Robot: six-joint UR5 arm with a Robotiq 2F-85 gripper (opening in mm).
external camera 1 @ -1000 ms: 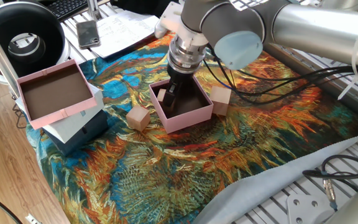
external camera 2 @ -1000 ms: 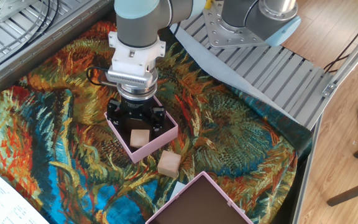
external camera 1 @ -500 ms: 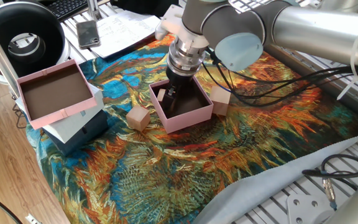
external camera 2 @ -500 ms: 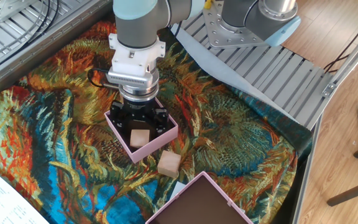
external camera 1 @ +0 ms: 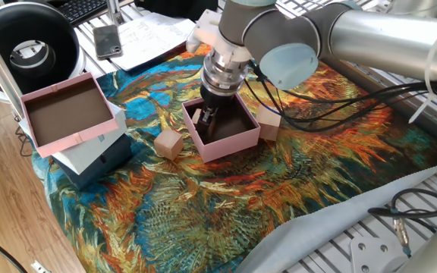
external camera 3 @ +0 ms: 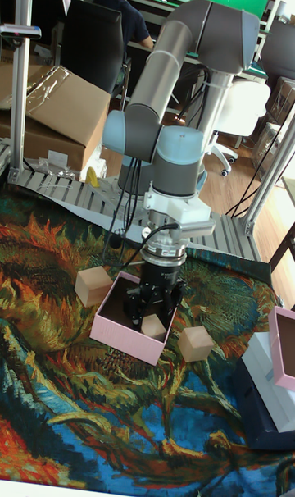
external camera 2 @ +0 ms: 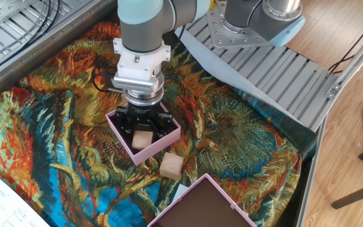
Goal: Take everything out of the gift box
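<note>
While two wooden cubes already sit on the cloth outside the gift box (external camera 2: 145, 135), one (external camera 2: 171, 166) just off its near wall toward the larger pink tray (external camera 1: 65, 114) and one (external camera 1: 269, 120) against the opposite side, you have one cube (external camera 2: 143, 139) left inside. It lies on the brown floor in the box corner nearest the outside cube by the tray.

Gripper (external camera 2: 142, 126) hangs straight down into the box, fingers spread wide, one pad to each side of that last cube. From the tall view the cube (external camera 3: 152, 326) sits directly under the wrist, between the fingers. No contact that you can confirm.

Judgement: cube is square, so no long axis to match; what matters is that the fingers straddle it and clear the box walls before closing.
</note>
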